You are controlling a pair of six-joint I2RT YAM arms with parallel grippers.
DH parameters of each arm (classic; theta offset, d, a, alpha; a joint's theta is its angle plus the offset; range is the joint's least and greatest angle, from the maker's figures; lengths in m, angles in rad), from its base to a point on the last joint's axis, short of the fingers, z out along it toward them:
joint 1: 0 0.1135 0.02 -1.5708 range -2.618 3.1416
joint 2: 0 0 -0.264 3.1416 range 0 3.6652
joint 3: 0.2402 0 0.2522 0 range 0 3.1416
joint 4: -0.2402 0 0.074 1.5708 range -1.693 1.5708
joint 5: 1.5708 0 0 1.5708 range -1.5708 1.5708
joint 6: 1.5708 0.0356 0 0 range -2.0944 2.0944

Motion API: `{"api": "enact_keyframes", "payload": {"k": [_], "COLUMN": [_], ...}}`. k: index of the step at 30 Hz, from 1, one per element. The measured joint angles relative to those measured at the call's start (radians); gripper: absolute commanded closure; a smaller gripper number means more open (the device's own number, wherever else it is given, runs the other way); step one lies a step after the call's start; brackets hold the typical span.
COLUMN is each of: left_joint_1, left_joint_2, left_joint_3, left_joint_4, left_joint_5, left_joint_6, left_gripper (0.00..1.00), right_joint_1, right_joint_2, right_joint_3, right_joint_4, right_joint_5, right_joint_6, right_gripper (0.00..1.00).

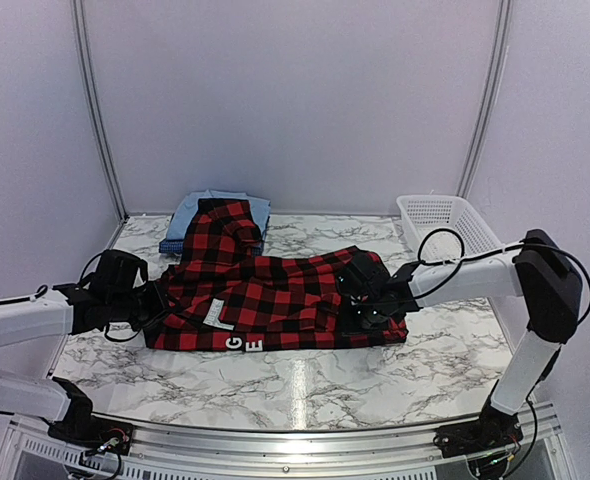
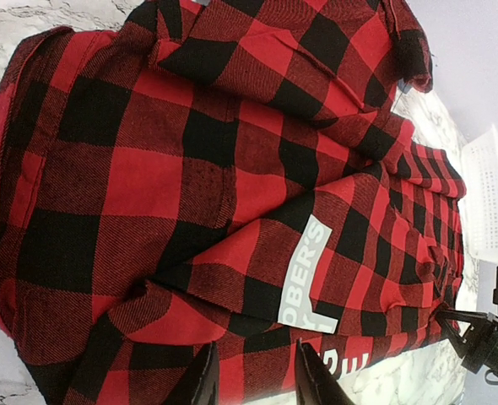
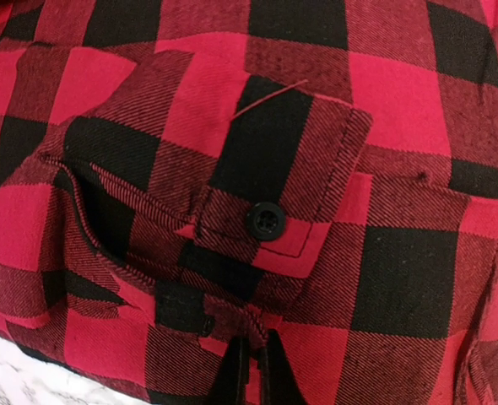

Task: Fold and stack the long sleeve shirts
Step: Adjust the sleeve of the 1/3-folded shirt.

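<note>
two grippers sit at opposite ends of the plaid shirt (image 1: 275, 295). the right gripper (image 3: 253, 375) has its fingers pressed together. a thin sliver of red cloth shows between them, so i judge it is pinching the edge of a cuff. just ahead of its tips lies a buttoned flap (image 3: 266, 221), and the rest of the plaid spreads away beyond that and to its left.

the left gripper (image 2: 257, 384) has its fingers partly spread, with plaid showing in the gap. whether they clamp a thick fold or only hover over it i cannot tell. ahead of it and off to its right the shirt runs on towards the other arm, with a white lettered patch (image 2: 304, 283) not far from the tips.

the shirt's long axis runs straight from one gripper to the other, along the near part of the marble table (image 1: 305, 385). each arm is nearest its own end, so the next fold probably depends on both ends moving together.

one plaid sleeve reaches away from both grippers and overlaps the light blue shirt (image 1: 220, 203). the dark blue checked shirt (image 1: 172, 245) peeks out beside it. that far pile is closer to the left gripper.

beyond the right gripper and to its right stands the white mesh basket (image 1: 445, 220). none of the shirts lies in it.
</note>
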State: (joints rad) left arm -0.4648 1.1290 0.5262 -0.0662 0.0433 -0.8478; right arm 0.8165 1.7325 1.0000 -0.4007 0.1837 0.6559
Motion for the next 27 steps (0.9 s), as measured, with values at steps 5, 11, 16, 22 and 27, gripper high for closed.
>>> {"api": "enact_keyframes", "payload": {"k": [5,11,16,22,27], "left_joint_1": [0.000,0.000,0.000,0.000,0.000], "left_joint_2": [0.001,0.019,0.049,0.108,0.148], "left_joint_3": [0.001,0.023,0.046,0.064,0.064], "left_joint_4": [0.000,-0.008,-0.011,-0.010,-0.010], "left_joint_5": [-0.001,-0.001,0.000,0.000,-0.008], "left_joint_6": [0.004,0.021,0.028,0.041,0.049], "left_gripper": [0.69,0.69,0.69,0.71,0.75], "right_joint_1": [0.003,0.003,0.003,0.003,0.003], "right_joint_2": [0.000,-0.021,-0.063,-0.079,-0.079], "right_joint_3": [0.034,0.076,0.056,-0.002,-0.012], "right_joint_4": [-0.046,-0.127,-0.153,-0.153,-0.144], "right_joint_5": [0.007,0.019,0.019,0.013,0.007], "right_joint_6": [-0.002,-0.026,-0.033,-0.033,-0.032], "right_gripper": [1.00,1.00,1.00,1.00,1.00]}}
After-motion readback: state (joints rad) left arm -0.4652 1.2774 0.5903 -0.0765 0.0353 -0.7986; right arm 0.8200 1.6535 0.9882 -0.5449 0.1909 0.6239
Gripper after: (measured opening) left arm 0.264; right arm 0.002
